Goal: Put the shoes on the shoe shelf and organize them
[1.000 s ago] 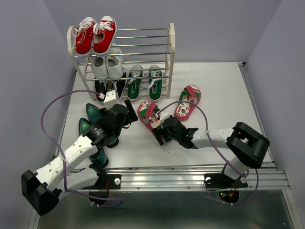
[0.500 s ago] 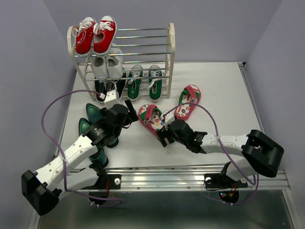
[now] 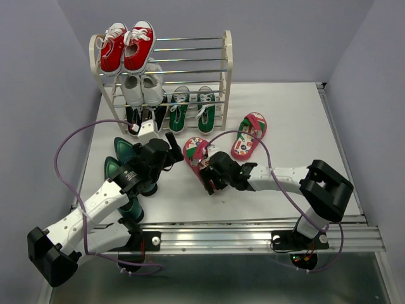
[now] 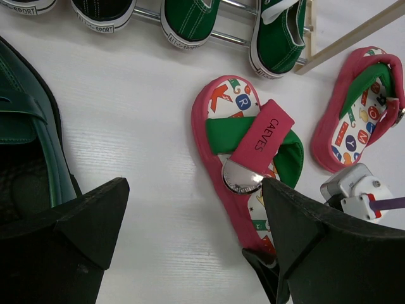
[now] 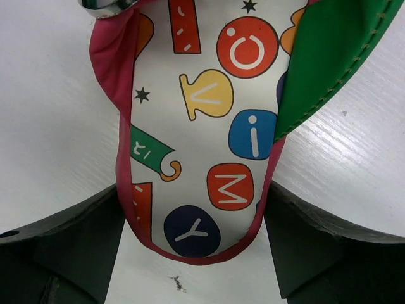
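Note:
One red-pink flip-flop (image 3: 196, 151) with a green strap lies flat on the white table. My right gripper (image 3: 209, 178) is open, with a finger on each side of its heel (image 5: 202, 158). The second flip-flop (image 3: 249, 136) lies further right. My left gripper (image 3: 172, 149) is open and empty, over bare table between the first flip-flop (image 4: 243, 136) and a dark teal loafer. Both teal loafers (image 3: 121, 161) lie at the left. Green sneakers (image 3: 192, 109) sit on the bottom tier of the shoe shelf (image 3: 226, 63).
Red sneakers (image 3: 126, 47) sit on the shelf's top tier, white sneakers (image 3: 140, 88) below them, and black ones (image 3: 136, 117) at the bottom left. The shelf's right half has free rods on its upper tiers. The right arm's cable loops over the second flip-flop.
My right gripper has barely moved, and its fingers lie on either side of the near flip-flop's heel. The left arm has hardly moved.

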Available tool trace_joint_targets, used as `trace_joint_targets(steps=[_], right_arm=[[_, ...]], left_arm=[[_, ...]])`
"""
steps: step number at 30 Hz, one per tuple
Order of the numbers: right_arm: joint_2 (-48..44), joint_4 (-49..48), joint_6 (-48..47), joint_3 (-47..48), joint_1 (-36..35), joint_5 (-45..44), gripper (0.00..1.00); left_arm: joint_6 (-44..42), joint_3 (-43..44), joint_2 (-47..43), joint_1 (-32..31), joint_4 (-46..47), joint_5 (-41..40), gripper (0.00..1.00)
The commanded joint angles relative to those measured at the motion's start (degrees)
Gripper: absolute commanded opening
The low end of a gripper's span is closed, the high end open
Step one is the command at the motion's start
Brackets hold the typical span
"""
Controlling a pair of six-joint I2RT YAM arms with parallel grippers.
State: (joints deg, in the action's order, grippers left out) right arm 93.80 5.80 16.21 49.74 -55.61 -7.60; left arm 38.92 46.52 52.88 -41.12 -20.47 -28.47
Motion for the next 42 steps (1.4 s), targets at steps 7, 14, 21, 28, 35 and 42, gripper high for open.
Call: trace_joint_targets(steps=[7,14,21,28,35,42], right_arm=[[4.2,10.5,3.4,7.7,-0.5,0.1,0.86],[7.5,12.4,3.8,11.4,-0.5,0.3,1.00],[10.3,14.0,3.9,14.7,-0.5,-2.3,1.00],[15.3,19.7,4.0,21.6,-0.5,-3.0,1.00],[21.0,25.6,5.5,25.6,-0.5,-6.4,1.00],[22.2,24.5,6.3,25.6,-0.5,-9.0,0.26]], left_arm=[[0.1,1.1,-1.7,0.3,-0.4,-0.9,0.99],[0.1,1.5,-2.0,0.3,-1.2,-1.2,0.99],[0.0,1.3,-1.9,0.3,-0.8,-0.8,0.99],[-0.1,1.6,-1.2,0.3,-0.7,-0.4,0.99],[-0.1,1.2,-1.9,0.3,-0.6,-0.3,0.99],[-0.2,1.3,-1.3,0.3,-0.5,-0.1,0.99]])
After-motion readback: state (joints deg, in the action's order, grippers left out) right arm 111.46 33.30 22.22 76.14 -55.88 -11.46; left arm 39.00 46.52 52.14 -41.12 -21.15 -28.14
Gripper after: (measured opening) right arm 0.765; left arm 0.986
